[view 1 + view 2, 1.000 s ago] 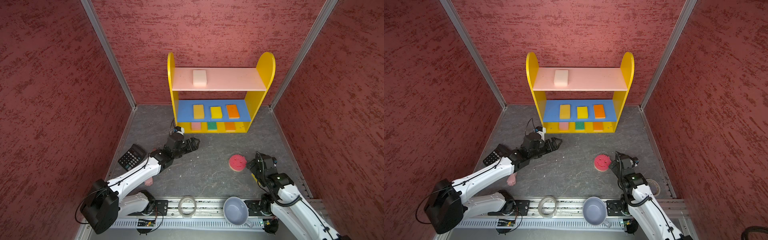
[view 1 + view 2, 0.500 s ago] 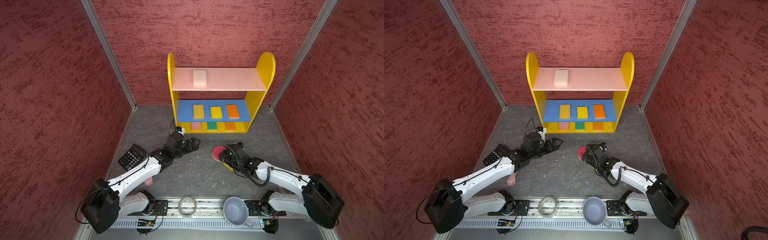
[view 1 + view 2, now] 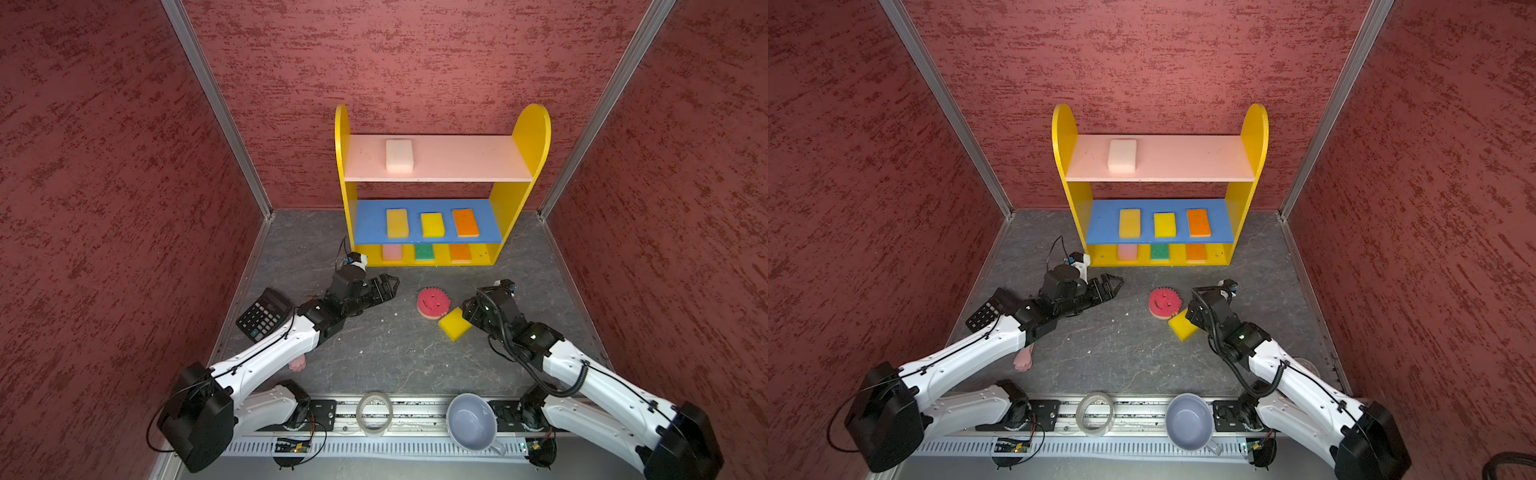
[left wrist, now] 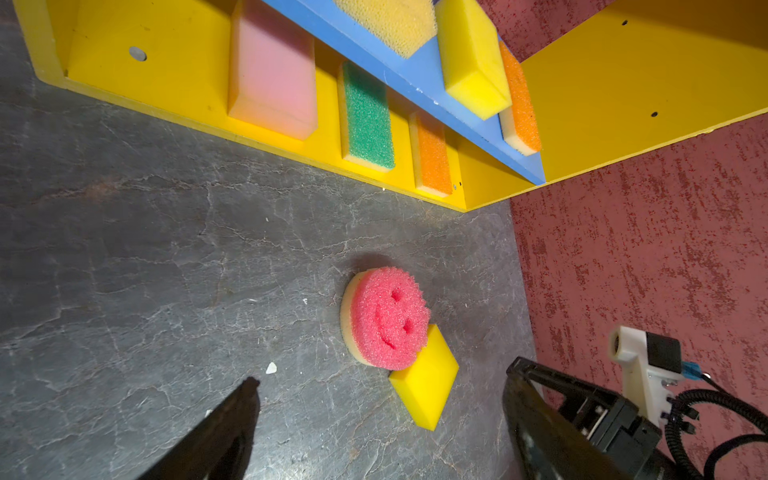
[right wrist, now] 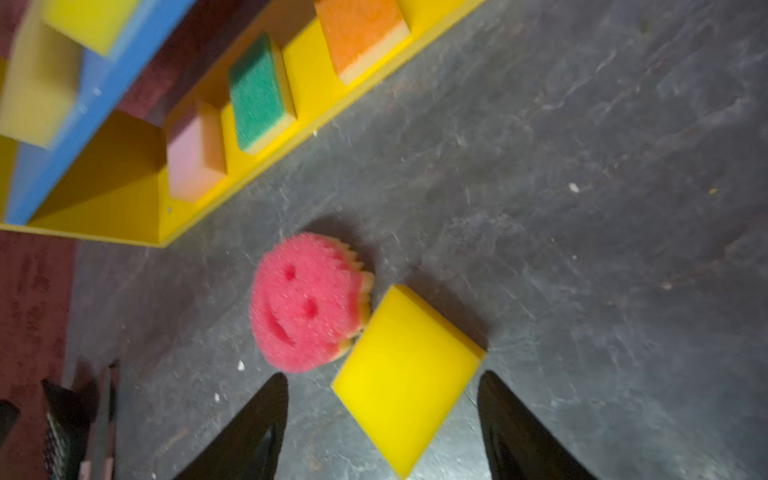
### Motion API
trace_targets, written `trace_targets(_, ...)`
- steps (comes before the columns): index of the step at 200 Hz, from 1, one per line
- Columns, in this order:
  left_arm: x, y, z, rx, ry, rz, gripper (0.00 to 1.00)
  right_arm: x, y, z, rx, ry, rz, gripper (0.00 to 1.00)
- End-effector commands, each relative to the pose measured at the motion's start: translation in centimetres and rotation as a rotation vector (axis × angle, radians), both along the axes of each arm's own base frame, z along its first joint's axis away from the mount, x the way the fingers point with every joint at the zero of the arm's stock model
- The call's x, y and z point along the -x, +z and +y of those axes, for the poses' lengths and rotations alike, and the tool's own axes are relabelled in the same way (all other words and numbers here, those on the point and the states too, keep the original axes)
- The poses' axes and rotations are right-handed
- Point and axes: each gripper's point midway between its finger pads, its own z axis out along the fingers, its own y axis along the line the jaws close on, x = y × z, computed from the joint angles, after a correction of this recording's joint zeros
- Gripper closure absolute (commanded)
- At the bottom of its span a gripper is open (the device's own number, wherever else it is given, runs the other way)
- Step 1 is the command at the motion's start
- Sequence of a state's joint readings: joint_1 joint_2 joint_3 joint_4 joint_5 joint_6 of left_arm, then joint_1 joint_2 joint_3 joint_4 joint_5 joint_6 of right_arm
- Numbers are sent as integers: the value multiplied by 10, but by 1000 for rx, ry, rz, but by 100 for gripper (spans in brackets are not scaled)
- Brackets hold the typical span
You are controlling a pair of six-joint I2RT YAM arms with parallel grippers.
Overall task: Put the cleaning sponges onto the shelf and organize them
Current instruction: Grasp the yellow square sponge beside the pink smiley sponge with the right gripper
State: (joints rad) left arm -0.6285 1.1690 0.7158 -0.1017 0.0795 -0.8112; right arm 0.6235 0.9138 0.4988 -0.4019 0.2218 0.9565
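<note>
The small three-tier shelf (image 3: 536,137), with yellow round-topped side panels, stands at the back of the dark grey stone-look worktop (image 3: 374,353). A white foam block sponge (image 3: 399,155) lies on the shelf's pale pink top board, left of its middle in both top views. On the shelf's blue middle board a pale yellow foam block sponge (image 3: 397,223), a bright yellow foam block sponge (image 3: 432,224) and an orange foam block sponge (image 3: 465,222) lie in a row, apart from each other. On the shelf's yellow base, a pink foam block sponge (image 3: 392,252), a green-topped foam block sponge (image 3: 424,252) and a second orange foam block sponge (image 3: 460,252) lie in the same order.

Two sponges are off the shelf, on the worktop in front of its base. The round red-pink smiley-face foam sponge (image 3: 433,303) lies nearer the shelf, and its rim touches a corner of the loose yellow foam block sponge (image 3: 455,324).

The right gripper (image 5: 383,376) is raised above that loose yellow block. Its black fingers (image 5: 257,424) are spread above the block's near end, with a gap showing on both sides, so nothing is gripped.

The left gripper (image 3: 390,286) hovers in front of the shelf's left end. Its fingers are wide apart and empty, and it is well apart from both loose sponges.
</note>
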Motion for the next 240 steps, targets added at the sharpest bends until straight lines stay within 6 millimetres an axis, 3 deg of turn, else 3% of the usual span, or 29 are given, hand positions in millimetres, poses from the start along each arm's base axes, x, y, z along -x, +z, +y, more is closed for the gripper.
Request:
trace_targets(1,-4,2,-9,29,-18,3,9,16,-30,9,-50,40,101,32)
trace_targets(32,-3,-1,-11,17,-22,17,10,9,-45,32,-111,86,144,26)
trace_targets(55,1,-5,-7,5,-11,30,10,1,-50,36,-103,82,138,31)
trace_targets(84,3,-10,5,-5,29,44,9,-7,-47,32,-129,58,98,48)
trace_targets(110,2,-9,10,-9,44,42,9,-9,-55,25,-139,50,126,75)
trace_targets(127,-1,-7,12,-4,48,41,9,-13,-52,21,-111,62,115,86)
trace_targets(144,-3,-3,11,0,44,33,9,-23,-37,15,-61,83,80,93)
trace_targets(163,-4,-2,11,-10,42,32,9,-37,-7,13,16,145,-4,100)
trace_targets(181,-5,1,11,-2,38,32,9,-47,22,15,99,221,-67,100)
trace_targets(198,-5,3,14,1,45,27,9,-50,34,14,146,249,-62,100)
trace_targets(227,-3,2,21,19,64,24,9,-39,17,24,88,273,40,100)
trace_targets(240,-1,0,24,10,70,31,9,-29,2,23,53,244,105,78)
